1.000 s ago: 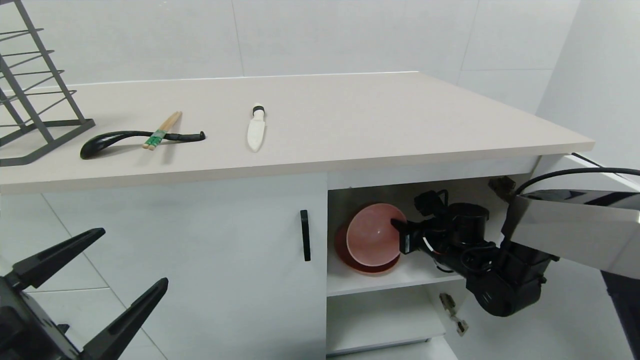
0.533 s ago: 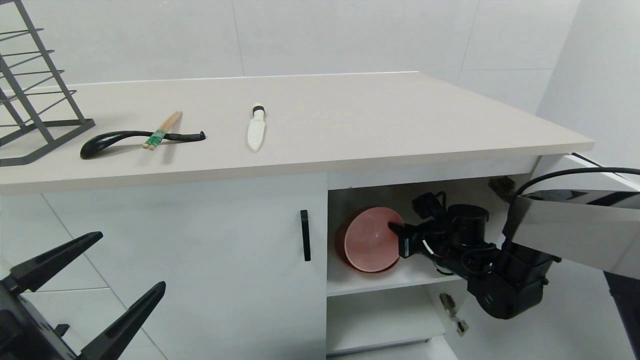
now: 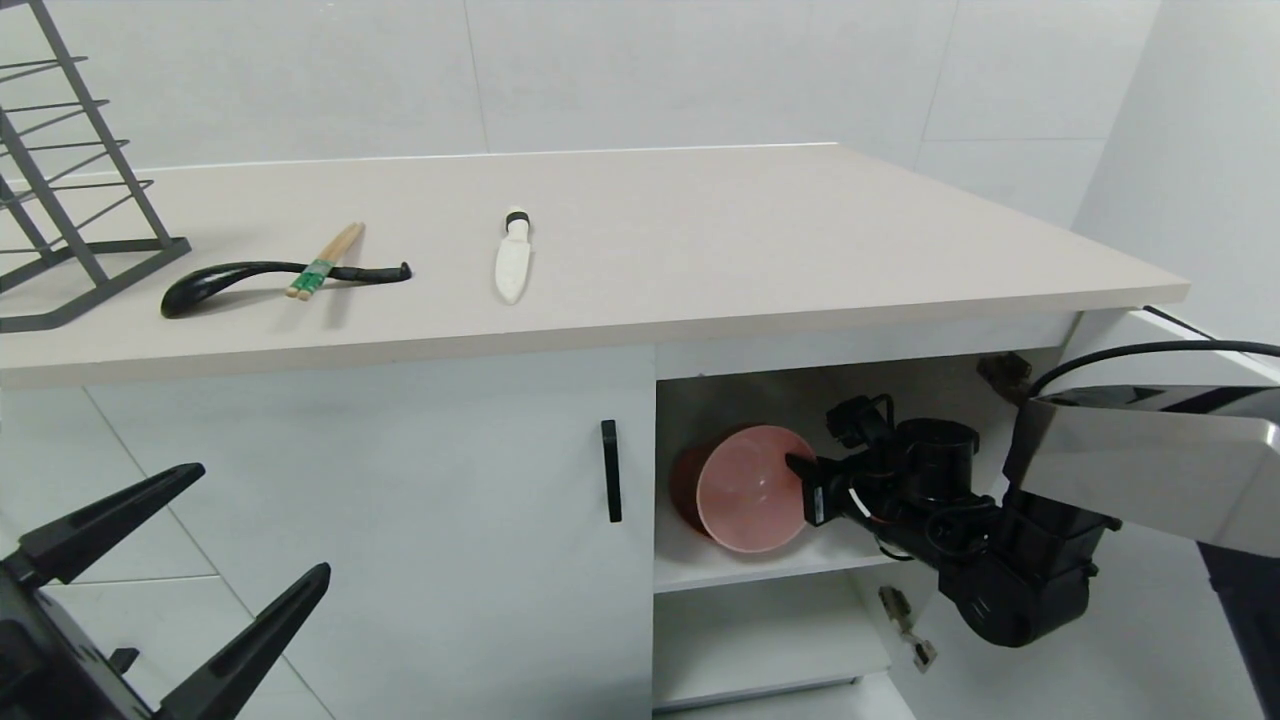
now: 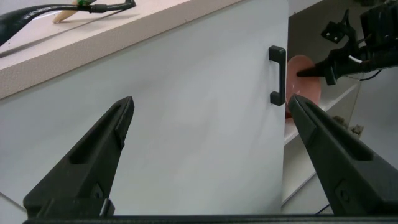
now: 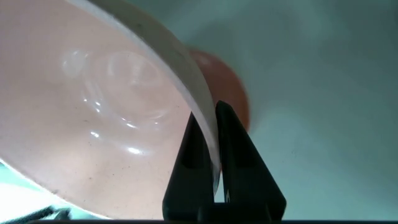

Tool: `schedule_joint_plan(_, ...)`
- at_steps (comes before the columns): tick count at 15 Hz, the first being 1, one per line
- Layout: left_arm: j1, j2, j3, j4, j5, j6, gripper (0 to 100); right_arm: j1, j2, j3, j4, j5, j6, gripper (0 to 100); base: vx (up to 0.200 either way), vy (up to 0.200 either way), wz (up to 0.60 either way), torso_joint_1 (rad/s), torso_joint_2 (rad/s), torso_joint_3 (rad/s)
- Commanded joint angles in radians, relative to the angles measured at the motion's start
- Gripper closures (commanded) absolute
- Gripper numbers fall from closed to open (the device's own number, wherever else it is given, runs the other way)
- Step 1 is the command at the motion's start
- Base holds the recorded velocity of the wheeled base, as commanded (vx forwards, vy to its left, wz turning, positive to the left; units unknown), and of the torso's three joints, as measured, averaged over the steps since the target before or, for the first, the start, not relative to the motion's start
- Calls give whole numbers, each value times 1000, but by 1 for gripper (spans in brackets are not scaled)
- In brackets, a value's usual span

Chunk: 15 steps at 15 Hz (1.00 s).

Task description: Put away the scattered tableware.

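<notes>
The right hand (image 3: 795,468) is closed on the rim of a pink bowl (image 3: 745,490). In the right wrist view its two black fingers (image 5: 239,162) pinch the rim from either side. The bowl is tilted up on edge inside the open cabinet compartment, its hollow facing outward, at the upper shelf (image 3: 740,568). Whether its lower edge touches the shelf cannot be told. Just behind it, partly covered, is a darker red bowl (image 3: 685,485).

The left hand (image 3: 265,515) hangs low and well apart from this, spread wide and holding nothing, in front of the closed cabinet door (image 3: 400,520) with its black handle (image 3: 610,470).

Up on the counter (image 3: 750,240) lie a black spoon (image 3: 200,283) with a pair of chopsticks (image 3: 325,262) lying across its handle, and near them a white knife (image 3: 512,258). A grey wire rack (image 3: 60,200) stands at the counter's left end.
</notes>
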Motion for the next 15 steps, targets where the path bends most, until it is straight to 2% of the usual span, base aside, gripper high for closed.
schedule_joint_plan(1, 1, 7, 0, 1, 0, 0, 0, 1, 14, -17, 2, 0, 0, 100, 0, 0, 0, 0, 0, 0)
schedule_joint_plan(4, -1, 7, 0, 1, 0, 0, 0, -1, 31, -17, 3, 0, -1, 100, 0, 0, 0, 0, 0, 0)
schedule_joint_plan(5, -1, 7, 0, 1, 0, 0, 0, -1, 34, -17, 2, 0, -1, 0, 0, 0, 0, 0, 0, 0)
schedule_joint_plan(10, -1, 7, 0, 1, 1, -2, 0, 7, 33, -14, -1, 8, -55, 0, 0, 0, 0, 0, 0, 0)
schedule_joint_plan(14, -1, 7, 0, 1, 1, -2, 0, 10, -20, 4, -73, 29, -60, 0, 0, 0, 0, 0, 0, 0)
schedule_joint_plan(15, -1, 7, 0, 1, 1, -2, 0, 11, -55, 44, -87, 31, -75, 0, 0, 0, 0, 0, 0, 0)
